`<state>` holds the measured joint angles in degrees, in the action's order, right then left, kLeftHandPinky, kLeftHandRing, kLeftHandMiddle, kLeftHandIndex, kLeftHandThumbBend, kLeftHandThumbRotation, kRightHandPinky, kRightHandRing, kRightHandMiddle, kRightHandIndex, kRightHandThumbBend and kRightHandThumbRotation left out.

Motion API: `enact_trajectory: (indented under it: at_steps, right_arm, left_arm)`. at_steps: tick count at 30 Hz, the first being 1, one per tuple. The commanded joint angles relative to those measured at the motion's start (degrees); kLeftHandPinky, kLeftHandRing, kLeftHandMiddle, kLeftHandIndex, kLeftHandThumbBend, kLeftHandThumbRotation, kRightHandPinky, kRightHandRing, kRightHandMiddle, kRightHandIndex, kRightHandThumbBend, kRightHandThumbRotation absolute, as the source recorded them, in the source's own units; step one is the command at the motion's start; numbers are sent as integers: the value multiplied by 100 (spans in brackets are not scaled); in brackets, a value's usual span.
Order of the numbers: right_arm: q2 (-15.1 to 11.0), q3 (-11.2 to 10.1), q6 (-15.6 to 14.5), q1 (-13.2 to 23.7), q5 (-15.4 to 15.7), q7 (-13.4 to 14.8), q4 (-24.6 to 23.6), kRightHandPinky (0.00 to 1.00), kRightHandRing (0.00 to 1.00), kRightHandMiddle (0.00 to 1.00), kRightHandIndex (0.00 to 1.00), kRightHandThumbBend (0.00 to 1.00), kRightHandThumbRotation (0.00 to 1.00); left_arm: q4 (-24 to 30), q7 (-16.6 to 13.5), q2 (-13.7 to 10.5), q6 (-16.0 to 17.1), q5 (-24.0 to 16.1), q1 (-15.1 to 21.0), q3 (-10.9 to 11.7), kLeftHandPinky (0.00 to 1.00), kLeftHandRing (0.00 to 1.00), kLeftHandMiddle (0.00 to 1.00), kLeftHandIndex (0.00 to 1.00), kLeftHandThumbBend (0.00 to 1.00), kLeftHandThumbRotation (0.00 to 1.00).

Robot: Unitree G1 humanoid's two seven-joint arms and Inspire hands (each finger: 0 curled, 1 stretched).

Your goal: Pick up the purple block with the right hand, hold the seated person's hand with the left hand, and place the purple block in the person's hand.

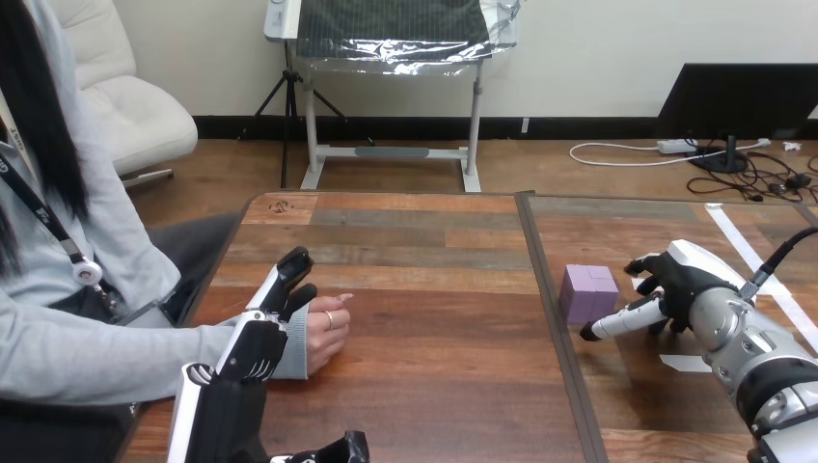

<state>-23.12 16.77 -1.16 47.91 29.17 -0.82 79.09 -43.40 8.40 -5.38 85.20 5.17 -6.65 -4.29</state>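
The purple block sits on the table just right of the seam between the two tabletops. My right hand is close to its right side, open, with the thumb stretched toward the block's lower right corner and the fingers spread near its top; nothing is gripped. The person's hand rests loosely curled on the table at the left. My left hand is held in the air well above the table, in front of the person's wrist in my view, with its fingers straight and pointing away from me, not curled round it.
A dark seam runs front to back between the two tabletops. White tape strips lie on the right tabletop near my right arm. The person's sleeved forearm lies along the table's left edge.
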Motion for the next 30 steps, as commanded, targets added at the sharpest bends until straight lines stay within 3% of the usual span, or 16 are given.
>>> enact_trajectory:
  at_steps: [1,7,12,19,24,27,30]
  right_arm:
    - [92,-82,204,520,-96,-92,-178,63,81,88,93,92,28]
    - [99,-200,392,510,-204,-109,-183,63,82,89,93,93,24]
    - [126,-213,394,550,-221,-141,-183,65,83,89,94,93,24]
    - [158,-179,346,631,-193,-224,-172,70,86,91,96,93,26]
    - [163,-177,357,652,-187,-225,-164,67,84,88,97,94,26]
    - [170,-155,366,679,-167,-234,-166,64,82,86,97,95,27]
    - [180,-124,378,719,-141,-260,-181,63,82,86,97,95,26]
  left_arm:
    - [218,0,6,74,-9,257,30,86,92,93,89,100,57]
    - [171,4,10,151,-29,284,45,85,92,93,89,100,56]
    - [153,-3,54,178,-171,283,190,85,91,93,89,100,57]
    - [137,-19,54,191,-154,288,144,84,91,93,89,100,58]
    - [126,-21,56,220,-142,291,117,84,92,93,89,100,58]
    - [96,-27,105,287,-260,305,259,83,91,93,89,100,58]
    - [133,-30,103,246,-263,275,238,82,91,93,89,100,58]
